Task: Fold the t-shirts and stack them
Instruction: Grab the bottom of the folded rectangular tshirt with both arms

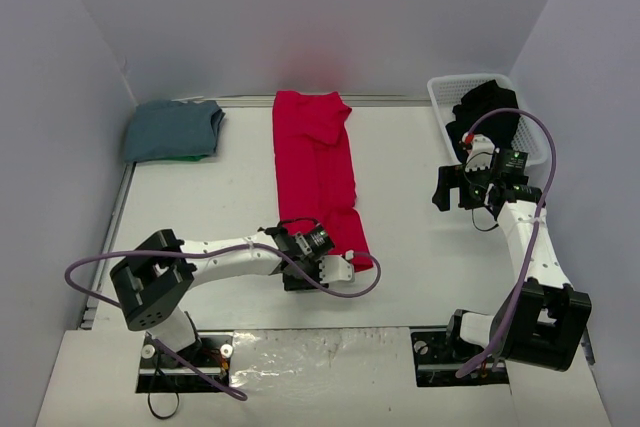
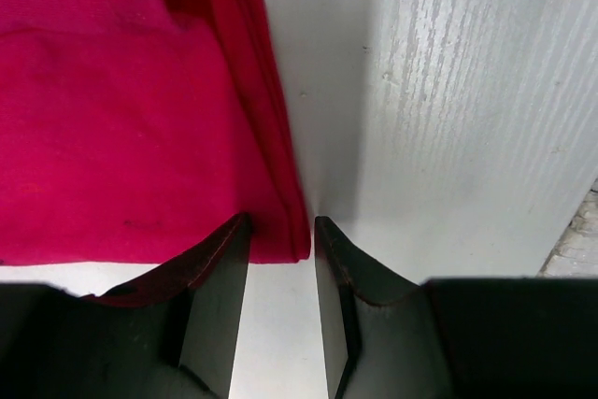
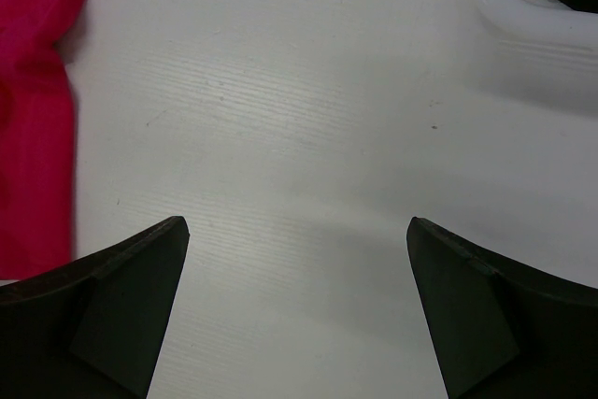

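The red t-shirt (image 1: 315,162) lies folded into a long strip down the middle of the table. My left gripper (image 1: 340,269) is low at its near left corner. In the left wrist view the jaws (image 2: 282,231) stand narrowly apart around that corner of the red cloth (image 2: 131,109), which lies flat; a sliver of table shows beside the right finger. The blue-grey t-shirt (image 1: 172,130) lies folded at the far left. The black t-shirt (image 1: 487,112) is in the basket. My right gripper (image 1: 447,187) is wide open and empty (image 3: 297,231) over bare table; the red shirt's edge (image 3: 33,119) shows at left.
The white slatted basket (image 1: 440,97) stands at the far right, its rim in the right wrist view (image 3: 533,16). A bit of green cloth (image 1: 185,157) peeks from under the blue-grey shirt. Walls close the table on three sides.
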You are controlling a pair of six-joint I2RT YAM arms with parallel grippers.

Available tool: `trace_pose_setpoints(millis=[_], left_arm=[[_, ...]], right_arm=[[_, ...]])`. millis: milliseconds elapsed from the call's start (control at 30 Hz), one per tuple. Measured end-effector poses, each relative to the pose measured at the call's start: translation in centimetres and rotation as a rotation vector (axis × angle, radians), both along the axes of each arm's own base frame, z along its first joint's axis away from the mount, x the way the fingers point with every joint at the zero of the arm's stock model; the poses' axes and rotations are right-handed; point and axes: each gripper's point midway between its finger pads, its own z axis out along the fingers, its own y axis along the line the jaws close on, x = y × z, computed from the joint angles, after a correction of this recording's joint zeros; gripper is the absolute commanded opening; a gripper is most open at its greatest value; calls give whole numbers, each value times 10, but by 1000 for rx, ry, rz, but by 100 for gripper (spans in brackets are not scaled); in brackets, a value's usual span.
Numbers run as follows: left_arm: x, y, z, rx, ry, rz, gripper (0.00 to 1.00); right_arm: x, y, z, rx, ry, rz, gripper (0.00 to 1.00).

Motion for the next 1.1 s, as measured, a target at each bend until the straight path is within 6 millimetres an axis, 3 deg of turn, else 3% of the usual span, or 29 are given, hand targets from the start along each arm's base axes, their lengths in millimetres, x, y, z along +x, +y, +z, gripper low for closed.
trace_pose_setpoints(millis=[400, 733, 1100], left_arm=[[-5, 2, -3, 11, 27, -5, 28], [4, 5, -6, 40, -12, 28, 2], [2, 9, -4, 56, -3, 20, 2]], right_arm=[[0, -3, -1, -12, 2, -10, 100], [0, -3, -1, -12, 2, -10, 100], [0, 1, 0, -12, -1, 6, 100]])
